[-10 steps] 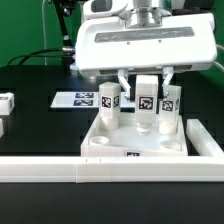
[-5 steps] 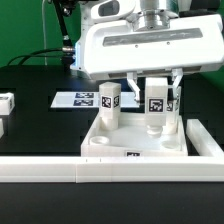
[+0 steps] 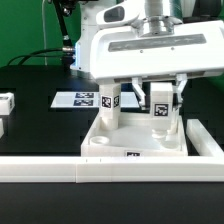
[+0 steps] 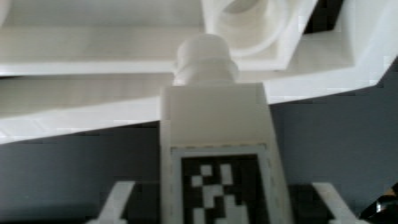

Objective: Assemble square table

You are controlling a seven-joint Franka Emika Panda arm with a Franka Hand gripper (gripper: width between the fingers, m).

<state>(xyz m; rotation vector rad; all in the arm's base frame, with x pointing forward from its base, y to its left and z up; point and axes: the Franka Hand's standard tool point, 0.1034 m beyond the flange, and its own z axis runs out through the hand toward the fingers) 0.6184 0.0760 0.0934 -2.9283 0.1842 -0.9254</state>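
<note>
Behind the border rail [image 3: 60, 170], the square table [image 3: 97, 142] lies sockets-up to receive its legs. The gripper [image 3: 161, 98], fingers partly closed on a leg [image 3: 159, 110], holds it upright, apparently to bring its peg end down into a corner socket. The leg sits squarely between the fingers. A second leg [image 3: 108, 104] stands on the slab at its back left corner.
</note>
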